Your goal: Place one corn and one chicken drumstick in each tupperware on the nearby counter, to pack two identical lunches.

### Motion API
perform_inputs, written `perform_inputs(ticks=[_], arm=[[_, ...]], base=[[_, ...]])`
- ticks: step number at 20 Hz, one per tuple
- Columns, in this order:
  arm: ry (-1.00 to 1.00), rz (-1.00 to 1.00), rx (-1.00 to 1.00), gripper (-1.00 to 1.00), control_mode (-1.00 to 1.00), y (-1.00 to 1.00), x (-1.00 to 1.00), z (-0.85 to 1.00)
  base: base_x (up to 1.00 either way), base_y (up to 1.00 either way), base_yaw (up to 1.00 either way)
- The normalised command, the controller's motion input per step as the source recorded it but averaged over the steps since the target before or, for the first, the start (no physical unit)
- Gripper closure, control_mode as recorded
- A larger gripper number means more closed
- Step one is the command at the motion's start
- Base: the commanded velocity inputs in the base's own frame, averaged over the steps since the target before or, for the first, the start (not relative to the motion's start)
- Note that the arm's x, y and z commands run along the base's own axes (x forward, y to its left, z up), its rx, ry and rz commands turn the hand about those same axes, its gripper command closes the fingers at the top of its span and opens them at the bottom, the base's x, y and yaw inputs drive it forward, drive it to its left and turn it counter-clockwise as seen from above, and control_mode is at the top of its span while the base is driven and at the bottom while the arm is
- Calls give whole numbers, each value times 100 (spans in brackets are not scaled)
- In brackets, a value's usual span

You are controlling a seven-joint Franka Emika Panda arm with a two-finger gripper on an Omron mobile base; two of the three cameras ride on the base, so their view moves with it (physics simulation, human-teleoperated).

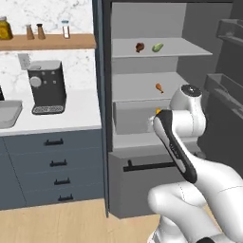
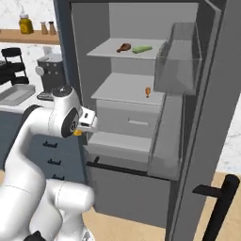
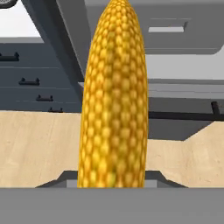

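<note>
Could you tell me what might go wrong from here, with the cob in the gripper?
The bare corn cob sticks out far past the gripper, held near one end, so it could pivot or slip on the way to the tray. The arm is folded close to the open fridge; swinging toward the counter might clip the fridge's side wall. The coffee machine also stands along that route.

Two corn cobs: a bare one (image 3: pixel 113 96) and a husked one (image 1: pixel 157 47). Two drumsticks: one dark (image 1: pixel 139 47), one orange (image 1: pixel 160 88). One tray (image 1: pixel 8 115), one coffee machine (image 1: pixel 46 88).
</note>
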Motion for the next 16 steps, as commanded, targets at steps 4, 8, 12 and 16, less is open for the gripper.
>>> perform_inputs(ticks=[4, 8, 12, 16], arm=[[0, 0, 0, 100, 100, 0, 0, 0], [0, 0, 0, 100, 100, 0, 0, 0], [0, 0, 0, 100, 100, 0, 0, 0], [0, 0, 0, 100, 100, 0, 0, 0]], base=[[5, 100, 2], [33, 100, 0], [49, 100, 0], [85, 100, 0]])
